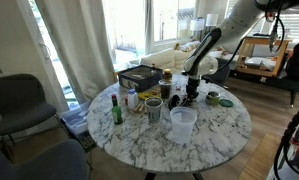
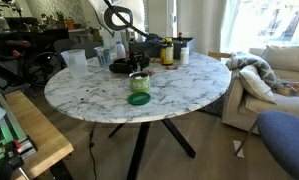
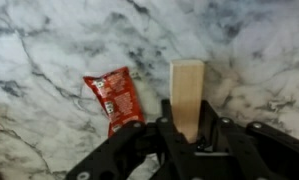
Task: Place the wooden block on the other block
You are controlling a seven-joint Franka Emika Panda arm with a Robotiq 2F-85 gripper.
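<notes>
In the wrist view my gripper (image 3: 186,126) is closing on a light wooden block (image 3: 187,92). The block lies flat between the fingers, on the white marble table (image 3: 49,50). A red sauce packet (image 3: 113,97) lies flat on the marble just left of the block. In both exterior views the gripper (image 1: 192,94) (image 2: 140,63) hangs low over the middle of the round table, among the clutter. I cannot make out a second block in any view.
Around the gripper stand a clear plastic cup (image 1: 182,122), a green bottle (image 1: 117,110), a black box (image 1: 139,77) and a green lid (image 1: 226,101) (image 2: 139,99). Bottles (image 2: 170,52) stand further back. A grey chair (image 1: 19,100) and a sofa (image 2: 279,70) flank the table.
</notes>
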